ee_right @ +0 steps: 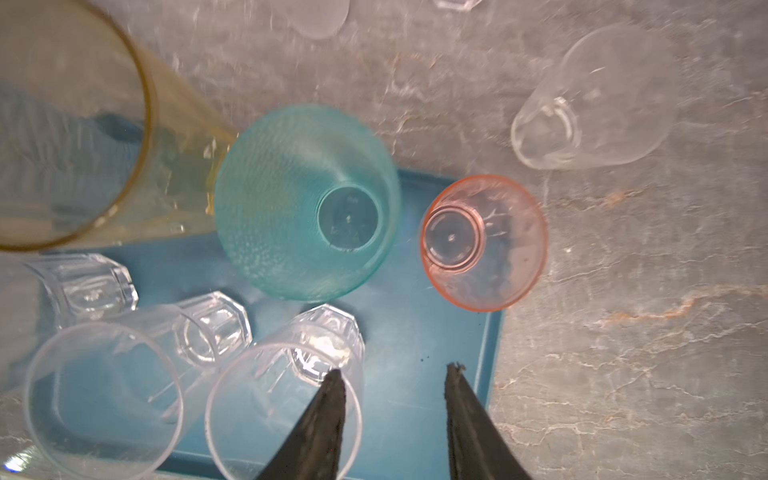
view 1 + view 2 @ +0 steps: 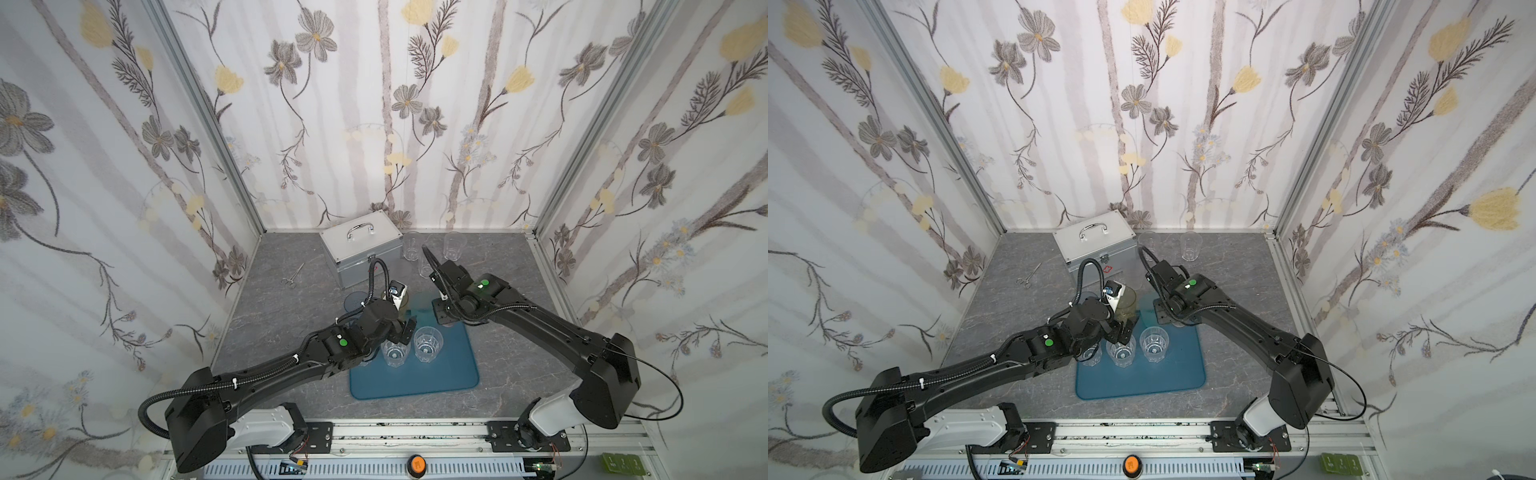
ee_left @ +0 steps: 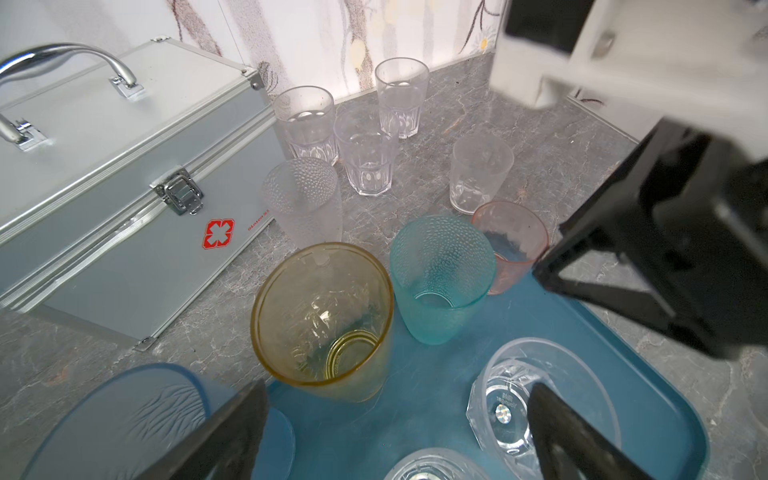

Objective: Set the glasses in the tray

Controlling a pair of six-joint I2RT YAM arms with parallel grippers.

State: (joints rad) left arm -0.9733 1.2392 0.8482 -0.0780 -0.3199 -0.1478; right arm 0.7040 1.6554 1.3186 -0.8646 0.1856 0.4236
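The teal-blue tray lies mid-table. On it stand clear faceted glasses, a yellow glass and a teal glass. A pink glass stands at the tray's far right corner. Several clear glasses remain on the table near the back wall. My left gripper hovers open over the tray's far left part, one finger overlapping a clear glass. My right gripper is open above bare tray just short of the pink glass, holding nothing.
A silver case with a handle stands at the back left. Metal forceps lie left of it. A blue glass stands by the tray's far left corner. Another clear glass stands on the table beyond the pink one.
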